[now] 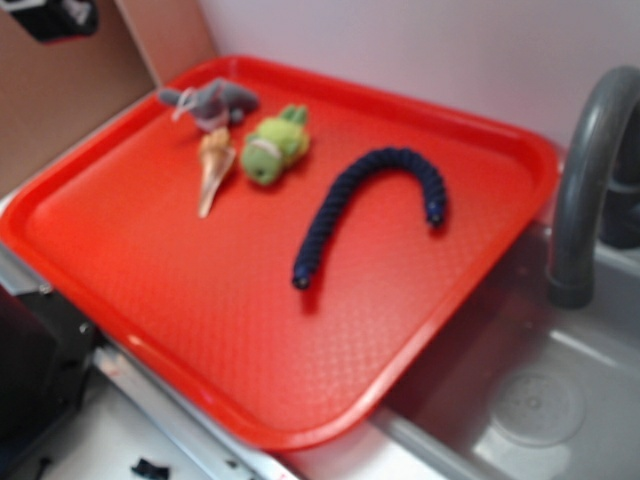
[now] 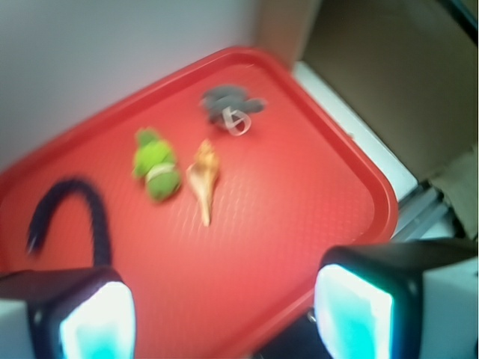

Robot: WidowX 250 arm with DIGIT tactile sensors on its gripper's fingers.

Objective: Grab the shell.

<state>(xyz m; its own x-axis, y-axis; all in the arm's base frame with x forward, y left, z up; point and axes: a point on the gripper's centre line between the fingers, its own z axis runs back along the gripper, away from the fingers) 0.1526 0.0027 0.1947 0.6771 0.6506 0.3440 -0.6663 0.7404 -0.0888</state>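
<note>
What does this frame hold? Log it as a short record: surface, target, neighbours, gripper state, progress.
surface: red tray beside a grey sink
target: shell, lying flat, pale tip pointing away from the plush toys
neighbours: green plush right beside the shell; grey plush at its wide end; dark blue curved rope toy apart
gripper: gripper open, fingers well short of the shell, nothing between them
progress: shell not yet grasped

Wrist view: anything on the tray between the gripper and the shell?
No. In the wrist view, only bare red tray lies between the open gripper and the shell.
</note>
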